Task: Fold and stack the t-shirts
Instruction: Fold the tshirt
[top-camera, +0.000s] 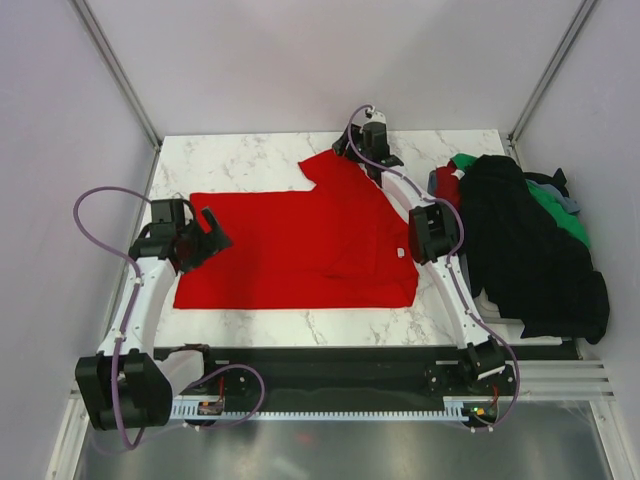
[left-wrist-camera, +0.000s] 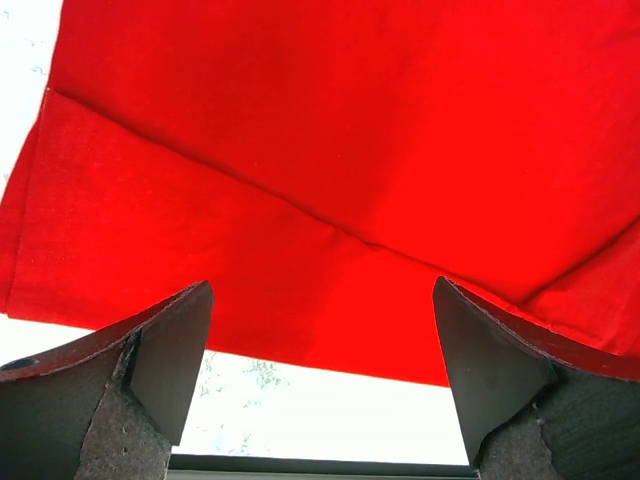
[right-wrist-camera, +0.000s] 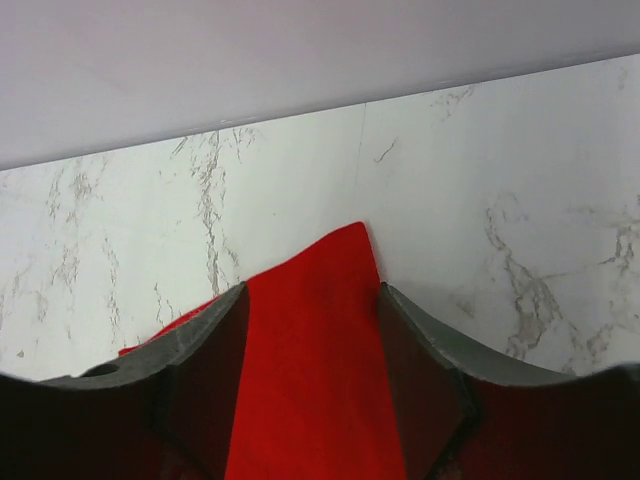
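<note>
A sleeve of the red t-shirt (top-camera: 300, 245) is between the fingers of the right tool (right-wrist-camera: 312, 390) on the bench (top-camera: 240, 160). The left tool (left-wrist-camera: 320, 370) is held spread above the shirt's hem.

Top view looks down from behind the arms; both wrist views sit close over the red t-shirt (top-camera: 300, 245), which all share.

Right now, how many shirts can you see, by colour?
Bright red shirt, spread on the table: 1
Black shirt, on the pile: 1
Green shirt: 1
Dark red shirt: 1
Grey-blue shirt, only an edge showing: 1
Total: 5
</note>
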